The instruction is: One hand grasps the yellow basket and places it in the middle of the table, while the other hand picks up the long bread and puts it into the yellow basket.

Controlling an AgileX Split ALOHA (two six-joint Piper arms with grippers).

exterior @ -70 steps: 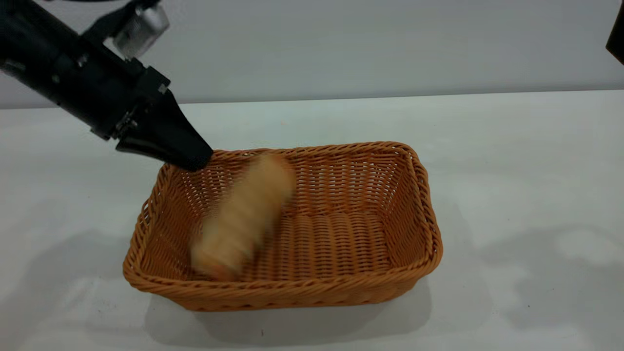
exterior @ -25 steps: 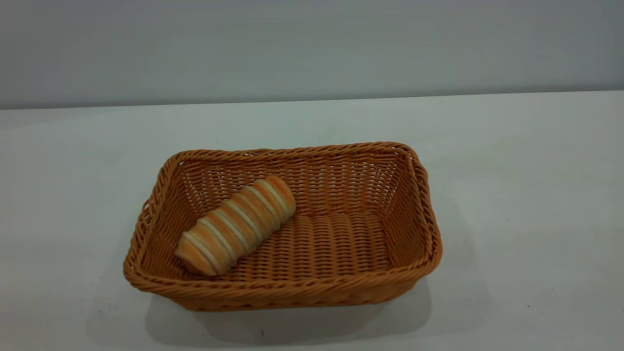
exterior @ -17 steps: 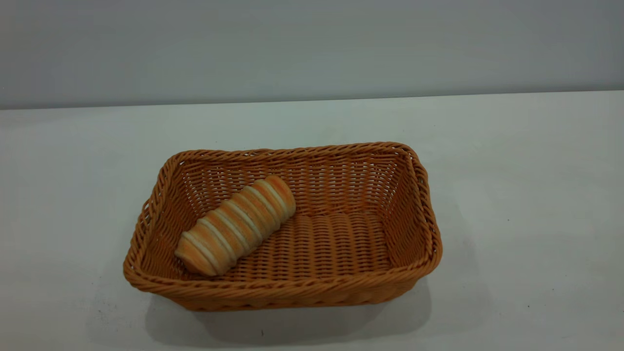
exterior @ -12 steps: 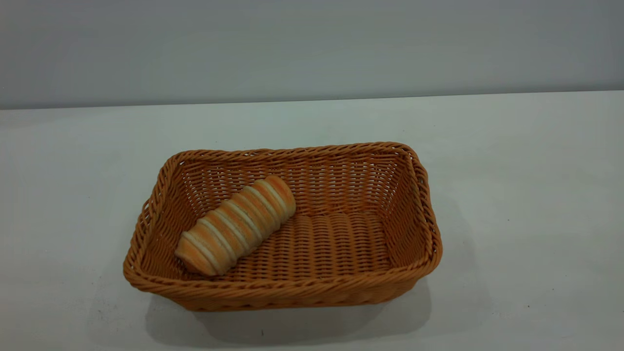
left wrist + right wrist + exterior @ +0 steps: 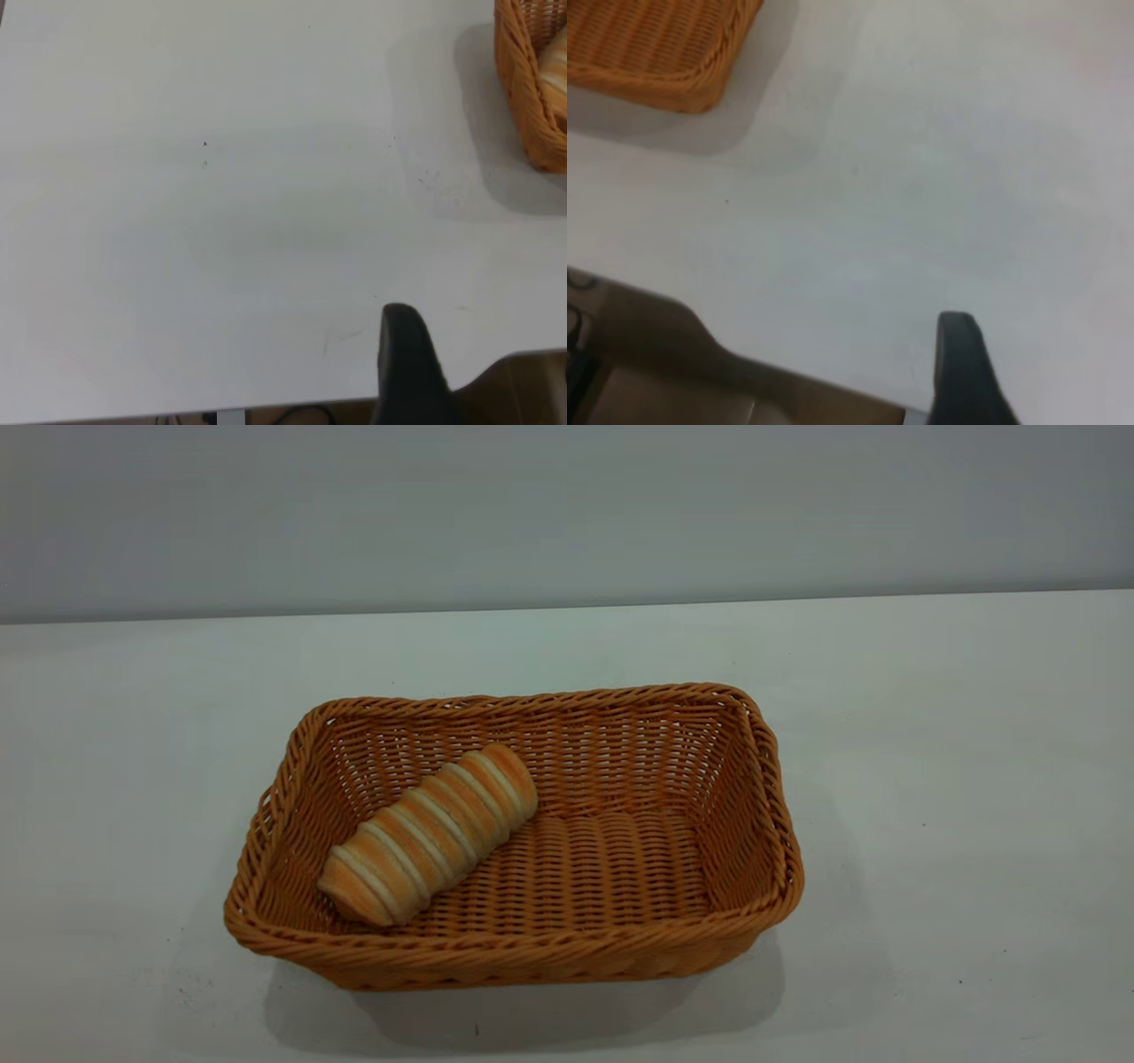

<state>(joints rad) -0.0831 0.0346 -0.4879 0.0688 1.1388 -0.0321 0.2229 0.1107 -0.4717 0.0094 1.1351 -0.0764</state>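
Observation:
The yellow basket stands on the white table, about midway across it. The long bread lies aslant on the basket's floor, in its left half, one end near the front wall. Neither arm shows in the exterior view. In the left wrist view my left gripper appears as one dark tip with no gap, over bare table near the edge, well off from a corner of the basket. My right gripper looks the same, over bare table away from the basket. Both hold nothing.
The table's edge runs close behind each gripper, with brown floor beyond it in the left wrist view and brown floor in the right wrist view. A plain grey wall stands behind the table.
2.8 s ago the left gripper hung over the basket's back left corner and the bread was dropping. The bread now lies still and both arms have left the exterior view.

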